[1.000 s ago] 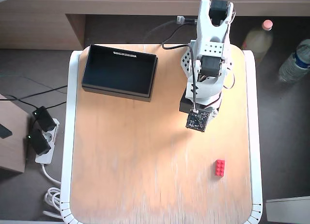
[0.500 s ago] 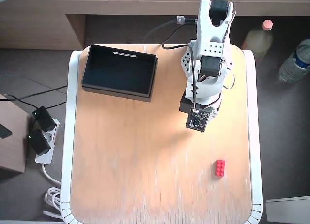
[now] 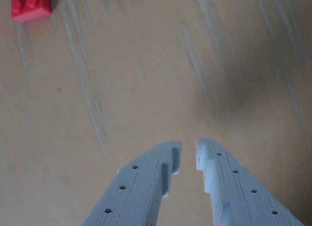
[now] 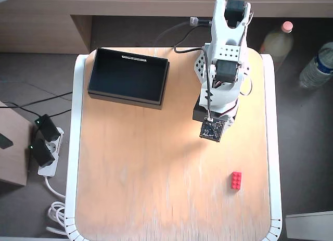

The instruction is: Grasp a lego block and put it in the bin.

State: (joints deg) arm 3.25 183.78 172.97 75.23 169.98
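Pale orange wood with a white rim makes up the worktop [image 4: 130, 199], which fills the middle of the overhead view, with dark floor around it. Toward the lower right of that view lies the lego block [image 4: 236, 180], a small bright red brick with studs on top, lying flat on the wood with its long axis running nearly up and down the frame, tilted only slightly. In the wrist view the same block [image 3: 30, 5] sits in the upper left corner, cut off by the frame edge, its studs faintly visible. At the upper left of the overhead view rests the bin [image 4: 128, 76], a shallow black box with a dark inside and a thin white strip along its far rim; its long side runs roughly left to right, turned a little clockwise. The white arm [image 4: 225, 59] reaches down from the top centre of the frame, ending over the worktop well apart from both block and bin. In the wrist view the fingers [image 3: 187, 155] rise from the bottom edge, pale grey with small holes, nearly pressed together with only a narrow gap at the tips, pinching nothing.
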